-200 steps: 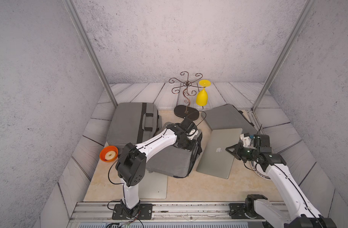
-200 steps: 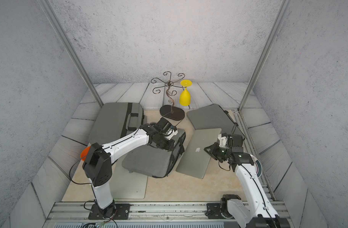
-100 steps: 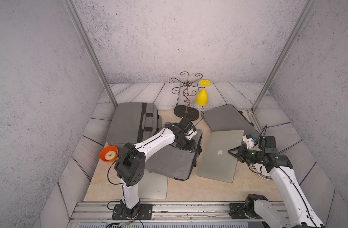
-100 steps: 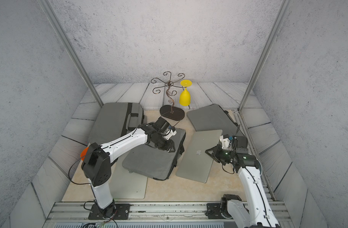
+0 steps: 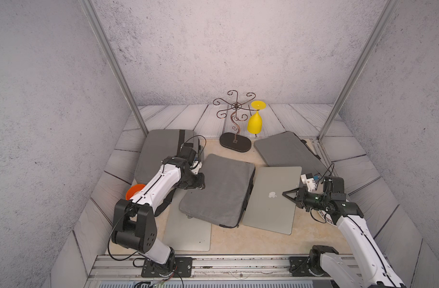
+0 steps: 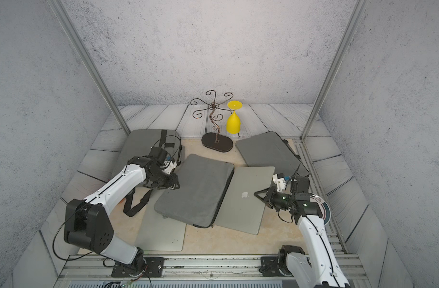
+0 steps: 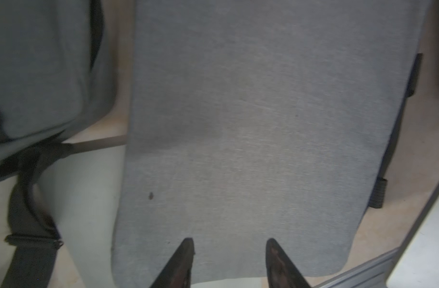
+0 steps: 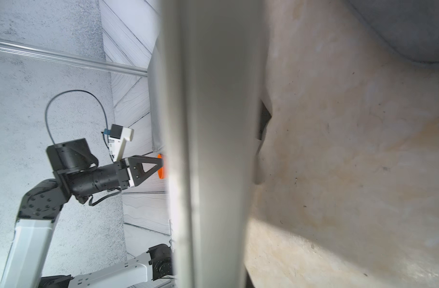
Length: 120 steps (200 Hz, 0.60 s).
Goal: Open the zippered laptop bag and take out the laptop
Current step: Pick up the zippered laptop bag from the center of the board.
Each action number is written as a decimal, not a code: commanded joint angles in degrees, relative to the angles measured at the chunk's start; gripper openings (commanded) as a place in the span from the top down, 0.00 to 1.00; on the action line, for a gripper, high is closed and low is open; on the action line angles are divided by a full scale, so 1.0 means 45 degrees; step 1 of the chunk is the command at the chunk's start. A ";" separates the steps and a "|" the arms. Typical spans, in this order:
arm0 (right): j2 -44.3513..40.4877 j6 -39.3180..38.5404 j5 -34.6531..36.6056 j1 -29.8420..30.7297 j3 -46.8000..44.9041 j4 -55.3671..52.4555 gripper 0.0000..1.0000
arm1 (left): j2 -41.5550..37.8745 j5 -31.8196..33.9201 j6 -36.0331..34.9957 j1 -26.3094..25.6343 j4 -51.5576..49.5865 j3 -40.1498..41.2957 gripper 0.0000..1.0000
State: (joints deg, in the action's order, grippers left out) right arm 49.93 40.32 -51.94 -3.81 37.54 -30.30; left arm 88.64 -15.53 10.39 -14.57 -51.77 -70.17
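The grey zippered laptop bag [image 5: 218, 189] [image 6: 196, 189] lies flat mid-table, its black zipper edge facing right. The silver laptop [image 5: 270, 202] [image 6: 243, 199] with the apple logo is beside that edge, out of the bag. My right gripper [image 5: 286, 194] [image 6: 257, 194] is shut on the laptop's right edge. In the right wrist view the laptop [image 8: 213, 149] shows edge-on, raised well off the table, hiding the jaws. My left gripper [image 5: 200, 183] [image 7: 229, 245] stands open over the bag's left end [image 7: 251, 124], holding nothing.
A second silver laptop [image 5: 188, 229] lies partly under the bag's front left. A strapped grey bag [image 5: 161, 149] is at back left and another grey sleeve [image 5: 288, 152] at back right. A metal stand [image 5: 234, 143] holds a yellow glass [image 5: 255, 122]. An orange bowl [image 5: 135, 192] sits by the left arm.
My left gripper opened, let go of the bag and drew back left; the bag settled flat. My right gripper held the laptop nearly still, out of the bag.
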 commanded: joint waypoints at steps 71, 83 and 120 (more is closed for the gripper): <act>-0.0162 0.1571 -0.1812 0.0255 -0.0842 0.3648 0.98 | 0.0905 0.0440 -0.0176 0.2495 0.1374 0.1802 0.51; -0.0055 0.1486 -0.1780 0.0299 -0.0841 0.3664 0.98 | 0.1138 0.0191 -0.0218 0.2510 0.1482 0.1878 0.51; 0.0278 0.1249 -0.1709 0.0360 -0.0747 0.3593 0.98 | 0.1851 0.0306 -0.0370 0.2529 0.1833 0.2253 0.51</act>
State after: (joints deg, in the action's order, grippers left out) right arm 50.72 46.46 -54.15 -2.61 32.32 -19.49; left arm 95.11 -14.39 9.82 -3.86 -44.56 -61.34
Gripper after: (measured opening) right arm 0.159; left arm 0.495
